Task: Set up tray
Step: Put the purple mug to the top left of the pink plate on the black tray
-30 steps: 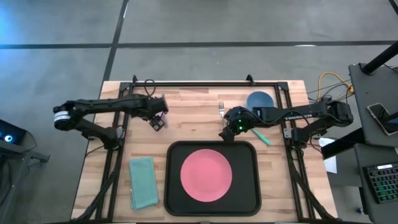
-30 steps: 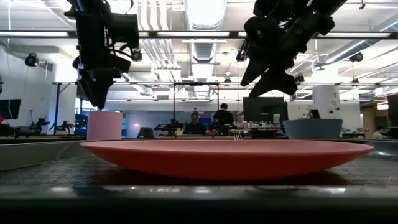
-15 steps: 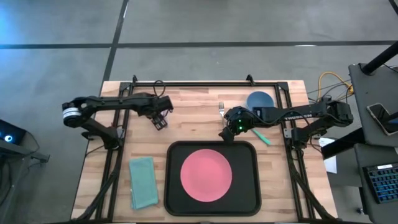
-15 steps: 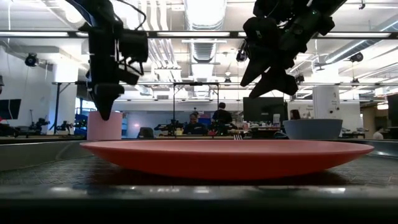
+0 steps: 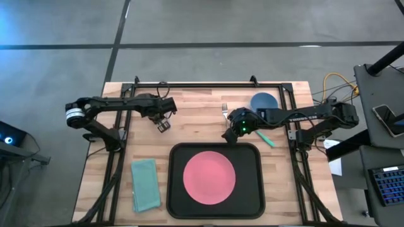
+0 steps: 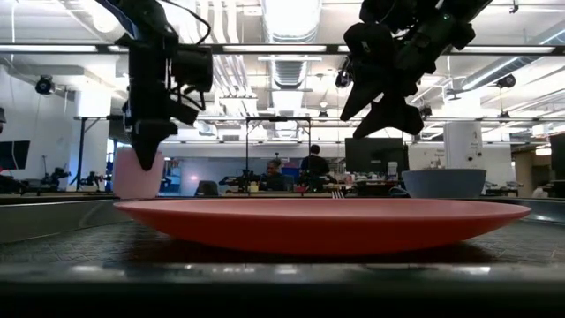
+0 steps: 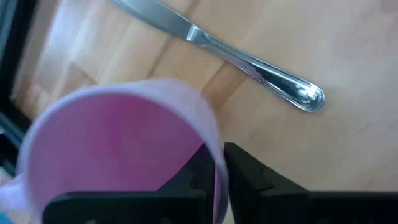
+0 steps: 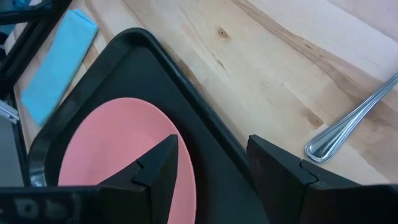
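Observation:
The black tray (image 5: 177, 189) lies at the table's near middle with a round pink plate (image 5: 209, 177) resting flat in it. A pink cup (image 6: 137, 174) stands on the wood left of the tray's far edge. My left gripper (image 5: 163, 124) comes down on the cup from above and is shut on its rim. My right gripper (image 5: 230, 135) hovers open above the tray's far rim (image 8: 205, 118), with nothing between its fingers. A table knife (image 7: 230, 53) lies flat on the wood beside the cup. My left gripper pinches the cup's wall at the rim (image 7: 217, 163), with one finger (image 7: 196, 180) inside the cup and the other (image 7: 252, 180) outside. The fingers point down from above. The cup is roughly upright below them; I cannot tell whether its base is off the table.
A folded teal napkin (image 5: 145, 184) lies left of the tray. A blue bowl (image 5: 264, 101), a fork (image 5: 225, 111) and a teal-handled piece (image 5: 266, 139) lie at the far right. A cutlery handle (image 8: 348, 127) lies near my right gripper. Black rails (image 5: 189, 85) frame the table.
My left gripper has moved a little toward the table's right edge and come down over the pink cup. It has then shut on the cup's rim. In the low view the cup has shifted slightly against where it stood before. My right arm has kept still.

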You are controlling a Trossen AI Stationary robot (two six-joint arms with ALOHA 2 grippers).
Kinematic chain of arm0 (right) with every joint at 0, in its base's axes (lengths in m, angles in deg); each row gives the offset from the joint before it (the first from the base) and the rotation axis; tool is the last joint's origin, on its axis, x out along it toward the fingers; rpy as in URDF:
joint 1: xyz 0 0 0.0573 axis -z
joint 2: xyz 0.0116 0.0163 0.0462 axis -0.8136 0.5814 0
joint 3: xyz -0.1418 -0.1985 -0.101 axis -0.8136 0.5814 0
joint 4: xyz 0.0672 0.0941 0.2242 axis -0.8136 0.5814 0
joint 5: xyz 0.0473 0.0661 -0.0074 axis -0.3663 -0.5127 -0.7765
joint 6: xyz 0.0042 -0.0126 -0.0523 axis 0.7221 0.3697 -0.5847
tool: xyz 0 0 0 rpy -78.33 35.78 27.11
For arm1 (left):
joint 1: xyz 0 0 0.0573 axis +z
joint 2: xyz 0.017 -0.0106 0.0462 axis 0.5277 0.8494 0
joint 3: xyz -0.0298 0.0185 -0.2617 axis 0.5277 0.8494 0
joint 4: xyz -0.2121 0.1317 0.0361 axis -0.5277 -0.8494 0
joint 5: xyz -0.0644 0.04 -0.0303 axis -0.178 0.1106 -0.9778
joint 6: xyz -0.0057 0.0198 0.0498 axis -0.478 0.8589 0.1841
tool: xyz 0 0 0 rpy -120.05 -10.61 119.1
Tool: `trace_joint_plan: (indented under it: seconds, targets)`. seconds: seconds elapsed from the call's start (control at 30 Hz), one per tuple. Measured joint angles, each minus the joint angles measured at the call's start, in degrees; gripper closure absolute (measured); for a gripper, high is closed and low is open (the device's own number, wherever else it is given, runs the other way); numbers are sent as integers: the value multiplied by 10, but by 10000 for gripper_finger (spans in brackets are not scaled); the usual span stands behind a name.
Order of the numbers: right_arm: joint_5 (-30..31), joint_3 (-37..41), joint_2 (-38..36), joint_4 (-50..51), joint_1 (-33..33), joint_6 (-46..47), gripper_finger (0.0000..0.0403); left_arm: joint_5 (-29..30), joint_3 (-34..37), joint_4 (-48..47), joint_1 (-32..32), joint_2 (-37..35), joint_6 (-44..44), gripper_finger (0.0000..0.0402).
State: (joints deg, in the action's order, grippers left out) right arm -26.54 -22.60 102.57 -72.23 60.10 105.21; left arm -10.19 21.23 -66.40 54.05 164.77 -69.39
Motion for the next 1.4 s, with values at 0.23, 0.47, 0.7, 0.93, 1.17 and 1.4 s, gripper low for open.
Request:
trace_joint_plan:
  seconds: [0.23, 0.47, 0.7, 0.93, 1.17, 1.4]
  targets:
    - [2, 0, -21, -4, 0, 36, 229, -25, -85, -84, -14, -5, -45, 399]
    - [3, 0, -62, -1, -6, 112, 234, -65, -174, -75, -98, -5, -108, 400]
    - [23, 0, -94, 16, -47, 179, 234, -68, -184, 2, -229, -4, -182, 401]
    - [67, 0, -103, 74, -115, 229, 236, -58, -131, 23, -293, -3, -287, 401]
    - [79, 0, -103, 111, -156, 234, 236, -56, -115, 79, -341, -3, -408, 401]
    - [78, 0, -103, 135, -192, 205, 236, -44, -146, 83, -376, 51, -524, 401]
